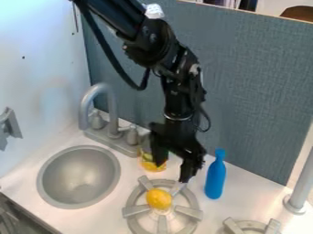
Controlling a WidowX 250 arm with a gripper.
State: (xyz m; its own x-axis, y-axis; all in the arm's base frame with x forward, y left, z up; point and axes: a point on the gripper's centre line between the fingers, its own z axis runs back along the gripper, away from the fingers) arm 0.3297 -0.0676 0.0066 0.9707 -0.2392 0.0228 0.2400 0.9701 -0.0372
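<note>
Gripper (173,171), black, one; hung from the arm (143,39), above the far side of the near stove burner (135,197). Jaws apart, nothing clamped between them.

Lemon (159,199), yellow, one; resting on the same burner, near its middle, below the gripper and well inside the desk's edges.

Item (153,167), yellow with some green, partly hidden; on the desk behind the gripper, near the faucet base.

Bottle (215,178), blue; upright, just beside the burner on the right, with a strip of white surface between it and the back panel.

Room for moving: white surface between sink and burner; a further stretch between the bottle and the post at right. The back panel rises close behind the gripper.

Desk (110,219), white; front edge slanting across the lower left corner, above a dark front (18,212).

Sink (78,177), round, grey, set in at left; grey faucet (85,107) behind it.

Second burner (245,225), grey, cut off by the lower edge of view.

Post (300,183), grey, round base.

Wall (43,59), white, left, bearing a grey fixture (9,125). Panel (256,82), blue-grey, textured; beyond its top edge, a brown rounded object (298,13).
</note>
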